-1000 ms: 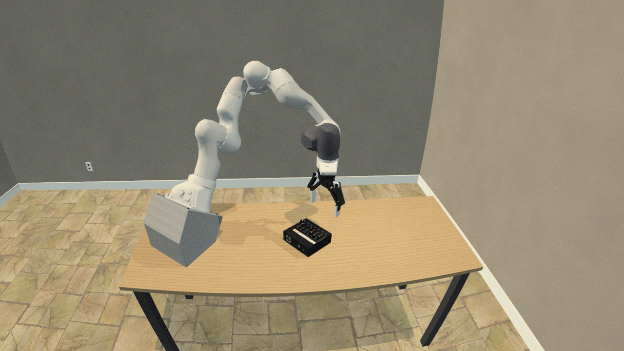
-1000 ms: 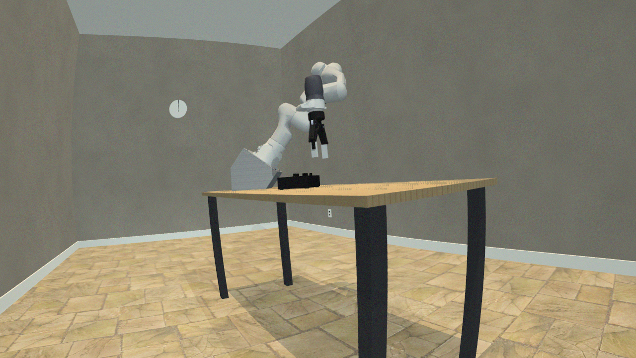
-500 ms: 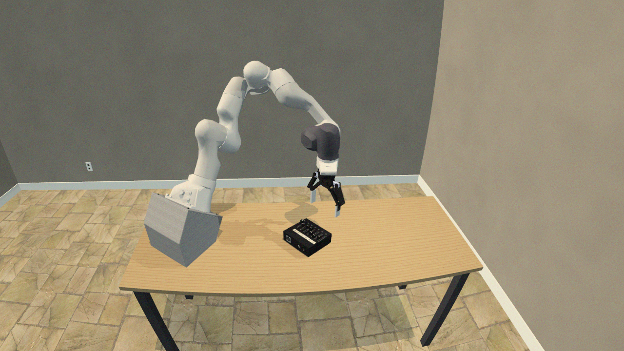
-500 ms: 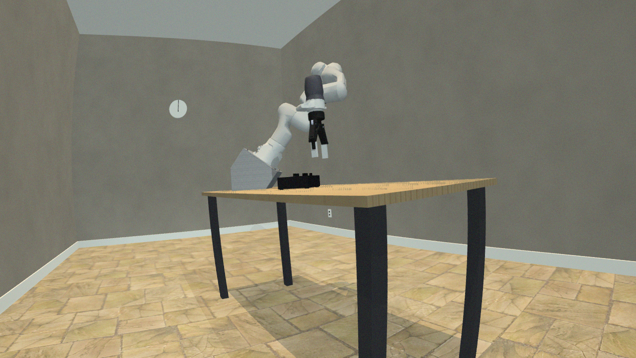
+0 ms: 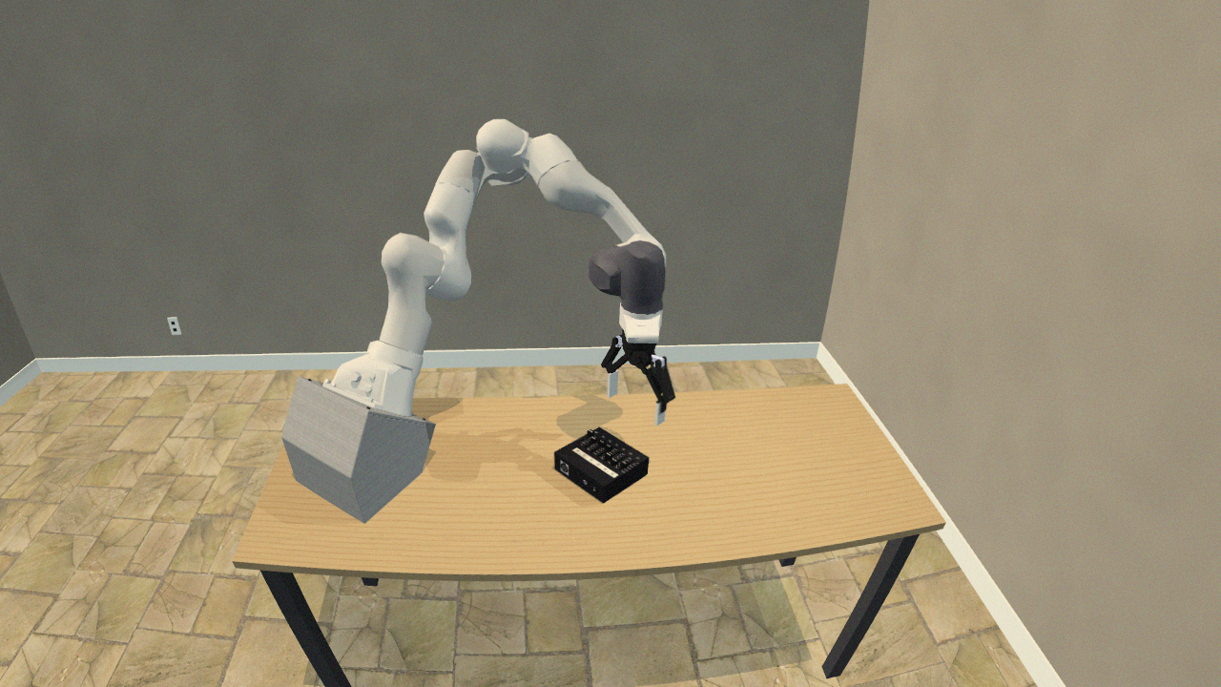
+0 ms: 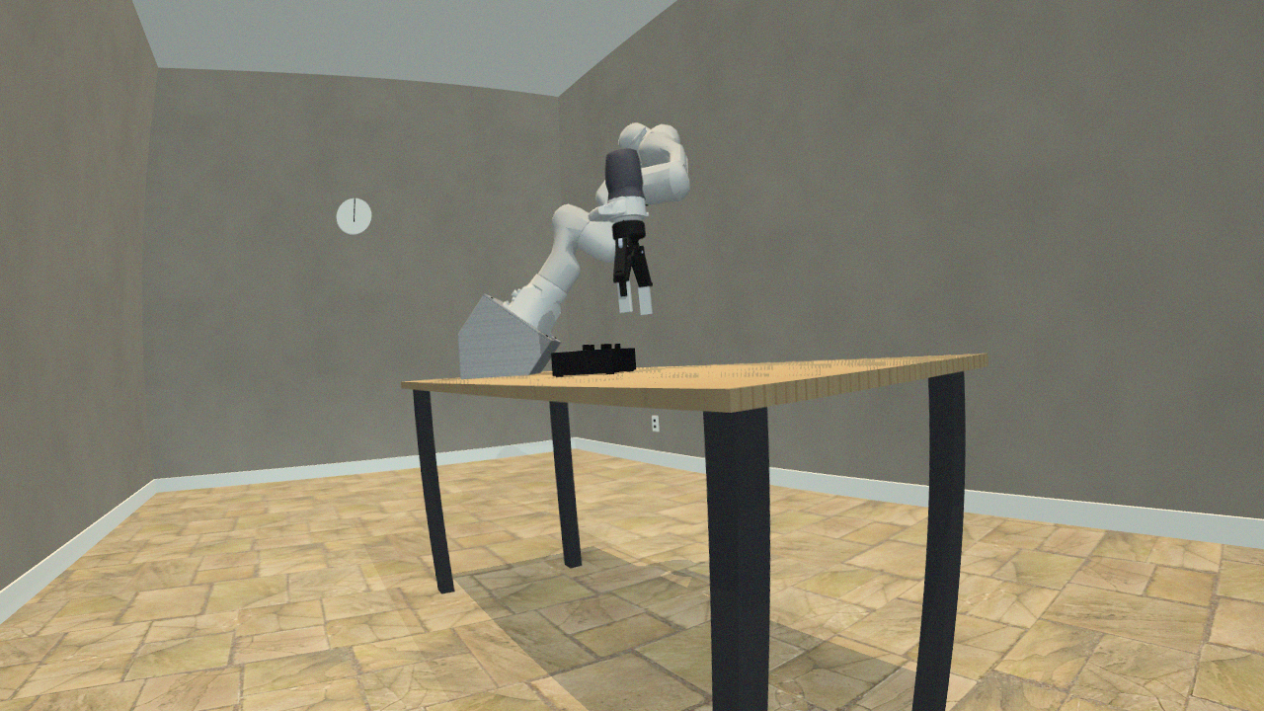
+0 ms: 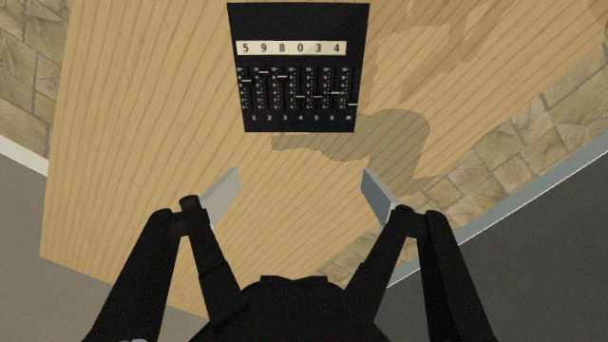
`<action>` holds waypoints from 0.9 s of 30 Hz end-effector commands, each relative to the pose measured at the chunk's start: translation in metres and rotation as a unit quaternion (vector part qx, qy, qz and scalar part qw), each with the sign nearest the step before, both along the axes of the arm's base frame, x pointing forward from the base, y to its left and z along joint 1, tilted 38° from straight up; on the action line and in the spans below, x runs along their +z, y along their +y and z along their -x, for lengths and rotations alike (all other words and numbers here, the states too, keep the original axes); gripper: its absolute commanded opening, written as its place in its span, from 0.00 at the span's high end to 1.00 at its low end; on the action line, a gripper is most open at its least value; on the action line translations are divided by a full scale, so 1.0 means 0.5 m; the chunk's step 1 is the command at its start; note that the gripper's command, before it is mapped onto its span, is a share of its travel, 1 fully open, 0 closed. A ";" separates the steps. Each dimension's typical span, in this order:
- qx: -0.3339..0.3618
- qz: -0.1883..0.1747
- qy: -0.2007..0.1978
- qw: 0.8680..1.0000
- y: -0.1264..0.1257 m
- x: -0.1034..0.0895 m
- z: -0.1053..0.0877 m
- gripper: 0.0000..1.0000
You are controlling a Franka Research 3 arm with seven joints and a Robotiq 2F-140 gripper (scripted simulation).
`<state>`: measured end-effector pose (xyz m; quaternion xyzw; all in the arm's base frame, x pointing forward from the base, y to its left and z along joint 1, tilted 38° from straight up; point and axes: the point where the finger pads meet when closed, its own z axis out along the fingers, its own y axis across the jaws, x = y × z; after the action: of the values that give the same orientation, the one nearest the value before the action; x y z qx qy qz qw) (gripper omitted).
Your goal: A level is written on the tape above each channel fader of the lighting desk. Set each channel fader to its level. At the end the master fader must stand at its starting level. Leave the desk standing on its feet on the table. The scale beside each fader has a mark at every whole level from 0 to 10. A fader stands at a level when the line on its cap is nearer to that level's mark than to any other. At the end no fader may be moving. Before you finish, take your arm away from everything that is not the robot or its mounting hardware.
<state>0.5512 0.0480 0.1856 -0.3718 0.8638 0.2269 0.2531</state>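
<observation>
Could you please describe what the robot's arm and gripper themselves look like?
The arm is glossy white with rounded, bulbous joints, and rises from an angular grey pedestal. Its last link is a dark grey wrist above a short white collar. The gripper is black, with two jointed linkage fingers ending in flat, light grey pads. No cables or markings show.

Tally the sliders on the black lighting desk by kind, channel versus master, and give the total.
Channel faders on the black box-shaped lighting desk, numbered 1 to 6, first at: 6
Master fader, at the right end: 1
Total: 7
</observation>
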 end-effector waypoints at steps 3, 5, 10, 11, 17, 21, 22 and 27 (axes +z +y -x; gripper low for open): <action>-0.003 0.000 -0.001 1.000 -0.005 -0.002 -0.001 0.00; -0.003 0.000 -0.001 1.000 -0.005 -0.002 -0.001 0.00; -0.129 -0.034 0.097 0.986 -0.119 -0.030 0.090 0.00; -0.145 -0.039 0.108 0.983 -0.119 -0.030 0.090 0.00; -0.246 -0.069 0.181 0.950 -0.179 -0.045 0.156 0.00; -0.260 -0.075 0.195 0.943 -0.179 -0.045 0.156 0.00; -0.260 -0.075 0.195 0.943 -0.179 -0.045 0.156 0.00; -0.260 -0.075 0.195 0.943 -0.179 -0.045 0.156 0.00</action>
<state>0.4744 -0.0433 0.1627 -0.1122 0.9378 0.2737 0.1815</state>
